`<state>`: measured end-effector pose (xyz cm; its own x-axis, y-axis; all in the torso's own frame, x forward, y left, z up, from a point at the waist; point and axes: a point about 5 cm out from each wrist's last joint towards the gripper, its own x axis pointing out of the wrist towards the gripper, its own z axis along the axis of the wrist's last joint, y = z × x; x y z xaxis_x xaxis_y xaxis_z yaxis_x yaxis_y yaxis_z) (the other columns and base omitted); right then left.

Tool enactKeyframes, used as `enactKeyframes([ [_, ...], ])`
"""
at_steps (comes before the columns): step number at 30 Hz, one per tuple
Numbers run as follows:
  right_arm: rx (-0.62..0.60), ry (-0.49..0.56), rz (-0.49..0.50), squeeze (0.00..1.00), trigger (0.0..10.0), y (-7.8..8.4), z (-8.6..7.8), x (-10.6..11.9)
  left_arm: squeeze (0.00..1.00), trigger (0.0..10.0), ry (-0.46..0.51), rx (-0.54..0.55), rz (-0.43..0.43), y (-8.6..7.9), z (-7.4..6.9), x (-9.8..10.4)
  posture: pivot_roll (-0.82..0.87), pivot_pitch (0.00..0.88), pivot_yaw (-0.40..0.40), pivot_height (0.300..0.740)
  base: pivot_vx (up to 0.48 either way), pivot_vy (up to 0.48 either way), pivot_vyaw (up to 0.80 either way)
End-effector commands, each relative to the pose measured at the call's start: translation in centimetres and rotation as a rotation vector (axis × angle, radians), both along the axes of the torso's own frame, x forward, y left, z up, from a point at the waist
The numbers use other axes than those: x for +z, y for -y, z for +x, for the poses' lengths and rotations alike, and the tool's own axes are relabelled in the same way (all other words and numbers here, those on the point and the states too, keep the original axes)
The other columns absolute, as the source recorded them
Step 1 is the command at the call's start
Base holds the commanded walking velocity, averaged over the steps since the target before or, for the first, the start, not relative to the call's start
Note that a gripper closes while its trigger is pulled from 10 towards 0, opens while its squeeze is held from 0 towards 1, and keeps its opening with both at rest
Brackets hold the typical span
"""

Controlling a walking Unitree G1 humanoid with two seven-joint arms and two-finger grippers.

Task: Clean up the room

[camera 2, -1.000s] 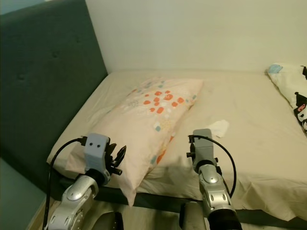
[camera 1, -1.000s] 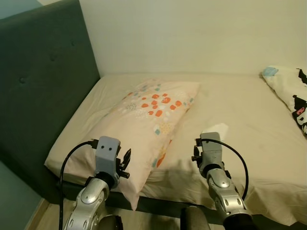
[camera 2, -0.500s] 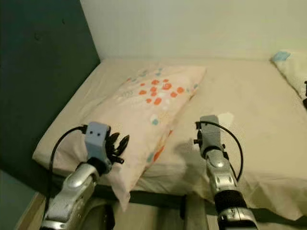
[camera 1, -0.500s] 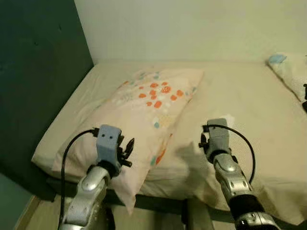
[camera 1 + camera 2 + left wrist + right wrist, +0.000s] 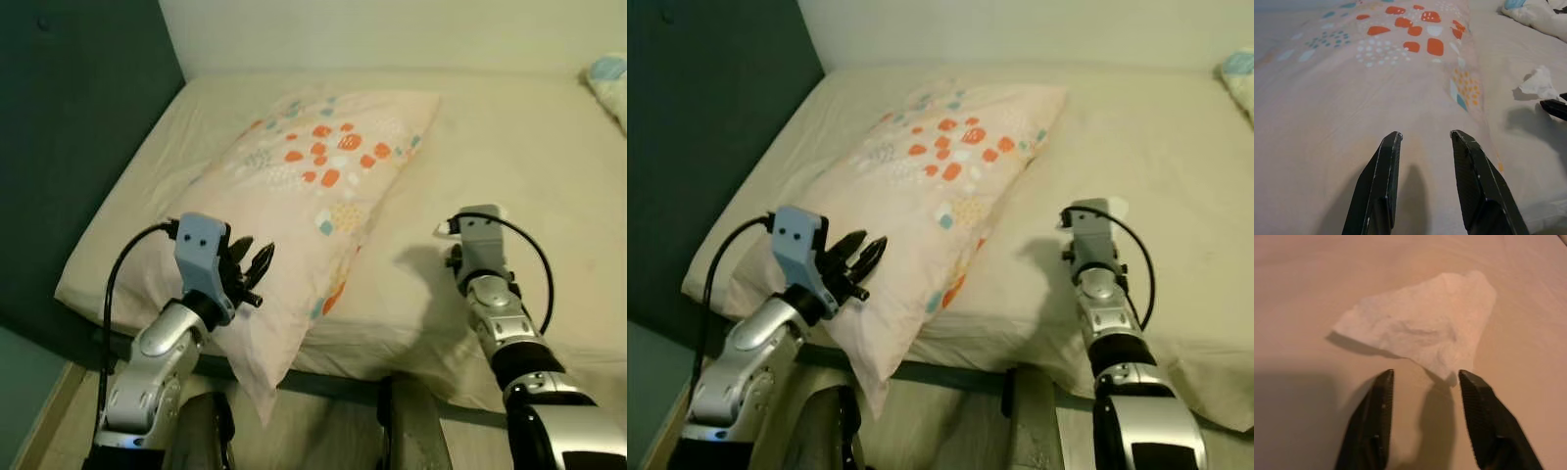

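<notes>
A crumpled white tissue (image 5: 1420, 333) lies flat on the beige bed sheet (image 5: 529, 137). My right gripper (image 5: 1422, 374) is open just short of it, one finger to each side of its near edge, touching nothing. In the eye views the right wrist block (image 5: 480, 235) covers most of the tissue. A pink pillow (image 5: 313, 186) with orange and teal spots lies on the left half of the bed. Over its near corner my left gripper (image 5: 250, 269) hangs open with nothing between its fingers (image 5: 1383, 166).
A dark grey headboard (image 5: 69, 127) runs along the bed's left side. White bedding with a blue patch (image 5: 609, 73) lies at the far right. The mattress's front edge (image 5: 392, 357) is just below my arms, with wooden floor (image 5: 49, 431) beneath.
The camera has come closer and tilted down over the bed. Both arms have reached further forward. The right gripper is now nearer the tissue.
</notes>
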<state>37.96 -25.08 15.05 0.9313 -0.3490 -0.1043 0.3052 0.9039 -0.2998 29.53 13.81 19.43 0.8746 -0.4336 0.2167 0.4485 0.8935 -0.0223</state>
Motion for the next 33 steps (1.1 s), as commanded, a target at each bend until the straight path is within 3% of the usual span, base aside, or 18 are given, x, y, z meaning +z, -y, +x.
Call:
enactKeyframes([
  [1, -0.035, 0.017, 0.018, 1.0, 10.0, 0.6, 0.0, 0.1, 0.0, 10.0, 0.009, -0.018, -0.004, -0.6, -0.2, 0.8, 0.04, 0.361, 0.033, 0.537, 0.0, 0.0, 0.0],
  [8, -0.024, 0.071, 0.034, 1.0, 10.0, 0.7, 0.4, 1.0, 0.0, 10.0, 0.013, -0.043, -0.039, -0.7, -0.4, 1.7, 0.06, 0.366, 0.039, 0.537, 0.0, 0.0, 0.0],
  [11, -0.026, 0.08, 0.086, 1.0, 10.0, 0.7, 0.4, 1.0, 0.0, 10.0, 0.004, -0.056, -0.049, -0.5, -0.5, 1.8, 0.07, 0.368, 0.044, 0.537, 0.0, 0.0, 0.0],
  [15, -0.028, 0.074, 0.179, 1.0, 10.0, 1.0, 0.5, 1.0, 0.0, 10.0, -0.004, -0.112, -0.056, 0.4, -1.0, 2.2, 0.1, 0.381, 0.057, 0.537, 0.0, 0.0, 0.0],
  [17, -0.037, 0.052, 0.158, 0.97, 10.0, 1.3, 0.4, 0.8, 0.0, 10.0, 0.004, -0.152, -0.054, 1.0, -1.4, 2.5, 0.11, 0.387, 0.061, 0.537, 0.0, 0.0, 0.0],
  [18, -0.039, 0.048, 0.185, 0.0, 10.0, 1.4, 0.4, 0.7, 0.0, 10.0, 0.008, -0.181, -0.051, 1.4, -1.7, 2.7, 0.13, 0.394, 0.065, 0.537, 0.0, 0.0, 0.0],
  [23, -0.026, 0.028, 0.226, 0.0, 10.0, 1.4, 0.2, 0.0, 0.0, 10.0, 0.015, -0.249, -0.033, 2.2, -2.5, 3.5, 0.15, 0.403, 0.074, 0.537, 0.0, 0.0, 0.0],
  [29, -0.024, 0.058, 0.269, 0.0, 10.0, 1.7, 0.2, 0.5, 0.0, 10.0, 0.021, -0.245, -0.064, 2.3, -2.5, 4.4, 0.17, 0.411, 0.083, 0.537, 0.0, 0.0, 0.0],
  [30, -0.019, 0.07, 0.277, 0.0, 7.7, 1.7, 0.3, 0.7, 0.0, 10.0, 0.02, -0.243, -0.064, 2.3, -2.5, 4.5, 0.17, 0.412, 0.083, 0.537, 0.0, 0.0, 0.0],
  [31, -0.015, 0.078, 0.281, 0.0, 7.7, 1.7, 0.4, 0.9, 0.0, 10.0, 0.02, -0.242, -0.062, 2.3, -2.6, 4.5, 0.17, 0.412, 0.083, 0.537, 0.0, 0.0, 0.0],
  [32, 0.004, 0.089, 0.284, 0.0, 0.5, 1.4, 0.6, 1.2, 0.0, 10.0, 0.008, -0.231, -0.062, 2.3, -2.5, 4.3, 0.16, 0.41, 0.085, 0.537, 0.0, 0.0, 0.0],
  [33, 0.015, 0.092, 0.288, 0.0, 0.0, 1.3, 0.6, 1.3, 0.0, 10.0, 0.004, -0.228, -0.062, 2.3, -2.5, 4.2, 0.16, 0.41, 0.085, 0.537, 0.0, 0.0, 0.0],
])
